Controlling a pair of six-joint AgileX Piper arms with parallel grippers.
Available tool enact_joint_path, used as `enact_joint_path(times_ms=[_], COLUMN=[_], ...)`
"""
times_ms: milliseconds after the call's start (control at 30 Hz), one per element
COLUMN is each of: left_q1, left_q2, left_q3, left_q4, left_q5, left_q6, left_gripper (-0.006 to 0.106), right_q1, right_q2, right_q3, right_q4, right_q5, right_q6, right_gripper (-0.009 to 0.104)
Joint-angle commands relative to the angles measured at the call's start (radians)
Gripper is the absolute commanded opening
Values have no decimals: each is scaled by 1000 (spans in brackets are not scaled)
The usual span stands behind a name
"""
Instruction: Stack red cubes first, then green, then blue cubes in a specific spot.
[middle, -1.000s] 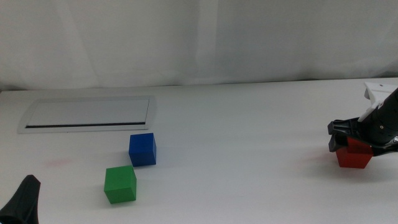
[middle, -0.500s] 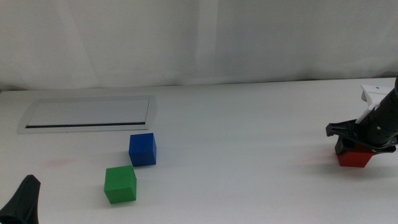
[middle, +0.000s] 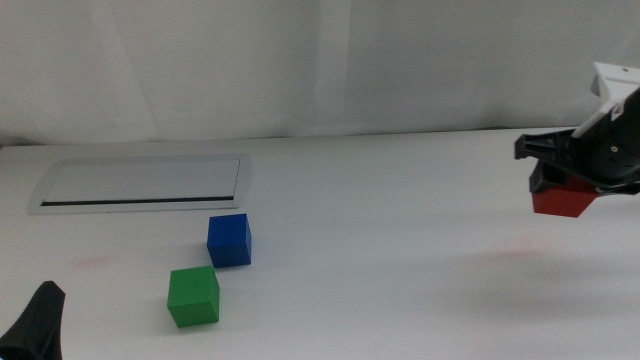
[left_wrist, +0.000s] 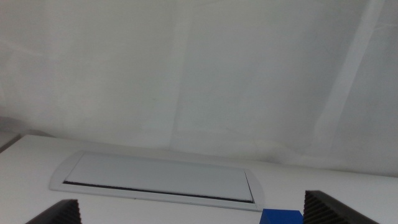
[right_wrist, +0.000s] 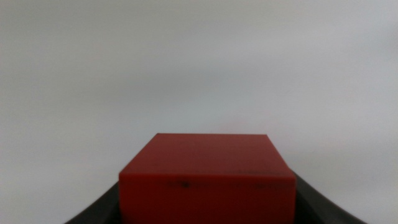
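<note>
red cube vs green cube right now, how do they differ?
The red cube is clamped in the right gripper, off the table; the green cube sits on the table, untouched. Red is at far right, green at near left beside the blue cube. Both look equally sized.

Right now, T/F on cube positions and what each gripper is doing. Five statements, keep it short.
1. The right gripper holds the red cube clear of the table. True.
2. The green cube sits on top of the blue cube. False: both rest on the table, green nearer the camera, side by side with a gap.
3. The left gripper is shut on the blue cube. False: it waits at the near left edge, jaws open and holding nothing.
4. A flat grey panel lies behind the blue cube. True.
5. The red cube is next to the green cube. False: it is far off at the right side.
</note>
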Motion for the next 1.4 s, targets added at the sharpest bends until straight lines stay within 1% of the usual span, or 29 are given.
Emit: enact_joint_path(times_ms=[0, 133, 333, 367, 467, 533, 733, 833, 1000, 1167, 1367], left_q1=[0, 0, 0, 0, 0, 0, 0, 0, 0, 0, 0], left_q2=[-2, -2, -2, -2, -2, -2, -2, -2, -2, -2, -2], left_q3=[40, 40, 40, 40, 40, 40, 40, 40, 40, 40, 40], left_q4=[-7, -7, -7, -7, -7, -7, -7, -7, -7, -7, -7], left_q5=[-10, -10, -10, -10, -10, -10, -10, -10, -10, -10, -10], left_q6=[-2, -2, -2, -2, -2, -2, -2, -2, -2, -2, -2], left_gripper=[89, 89, 89, 89, 89, 89, 89, 89, 87, 87, 87], right_q1=[75, 214, 425, 456, 575, 646, 797, 845, 887, 903, 905], right_q2=[-53, -104, -113, -113, -106, -98, -43, 3, 78, 132, 184], right_q3=[-7, -7, -3, -3, -3, -3, -1, -1, -1, -1, -1], right_q4=[-68, -94, -141, -154, -234, -266, -291, -291, -291, -277, -241], right_q5=[44, 78, 113, 118, 127, 129, 85, 65, 54, 15, -23], right_q6=[92, 197, 358, 381, 495, 550, 674, 707, 752, 776, 781], right_gripper=[-3, -3, -3, -3, -3, -3, -3, -3, -3, -3, -3])
